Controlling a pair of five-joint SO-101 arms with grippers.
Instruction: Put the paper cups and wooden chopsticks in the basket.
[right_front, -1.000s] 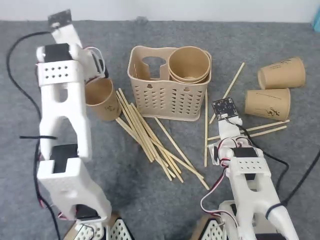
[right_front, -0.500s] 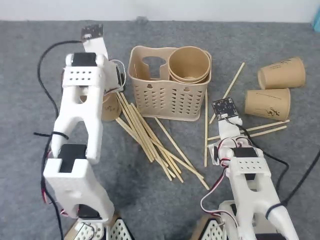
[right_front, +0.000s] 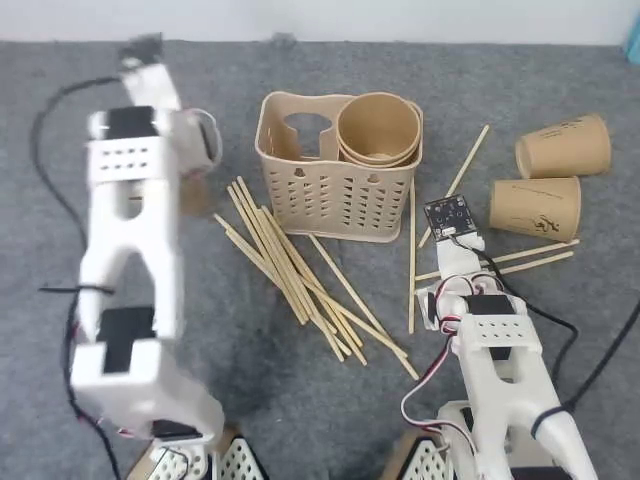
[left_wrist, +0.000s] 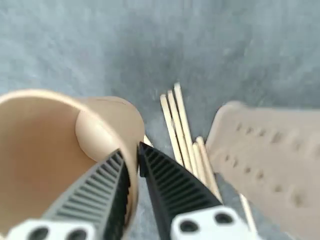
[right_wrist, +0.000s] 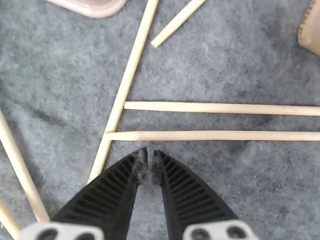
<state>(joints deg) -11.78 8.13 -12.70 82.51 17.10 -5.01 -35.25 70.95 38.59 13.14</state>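
Your basket (right_front: 340, 195) stands upright on the grey carpet (right_front: 250, 400), between the two arms and farther out. It holds nested paper cups (right_front: 378, 128), mouths up, in the half nearer the right arm.

Your left gripper (left_wrist: 131, 155) is clamped on the rim of another paper cup (left_wrist: 45, 145), one finger inside the wall and one outside. The cup hangs over the carpet beside the basket, on its left-arm side. Below it, in the left wrist view, you can see the ends of the chopstick pile (left_wrist: 180, 130).

That pile of wooden chopsticks (right_front: 290, 270) fans out across the carpet from the basket's left front corner toward the arm bases.

Your right gripper (right_wrist: 147, 156) has its fingers together with nothing between them. It sits low over the carpet, its tips just short of the nearer of two parallel chopsticks (right_wrist: 210, 135).

A single chopstick (right_front: 411, 260) lies along the basket's right side, and another (right_front: 458, 182) slants away behind it.

Two more paper cups lie on their sides well to the right, one (right_front: 563, 145) behind the other (right_front: 535, 208).
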